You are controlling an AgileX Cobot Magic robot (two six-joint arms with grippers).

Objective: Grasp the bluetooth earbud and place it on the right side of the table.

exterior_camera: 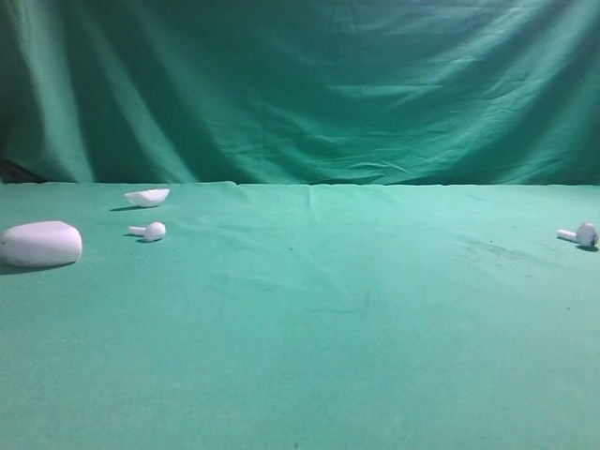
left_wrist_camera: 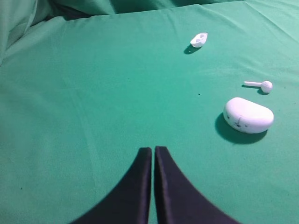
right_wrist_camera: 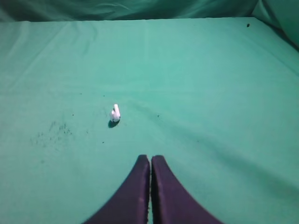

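Left tool (left_wrist_camera: 153, 149) pinched shut, empty, hovering over counter (left_wrist_camera: 93, 93). Right tool (right_wrist_camera: 150, 158) same, shut and empty. Target earbud (exterior_camera: 150, 231) lies left, between case (exterior_camera: 40, 244) and shell piece (exterior_camera: 148, 197). Second earbud (exterior_camera: 581, 234) already far right. Step: pre-grasp. Next: left tool must open, descend over earbud.
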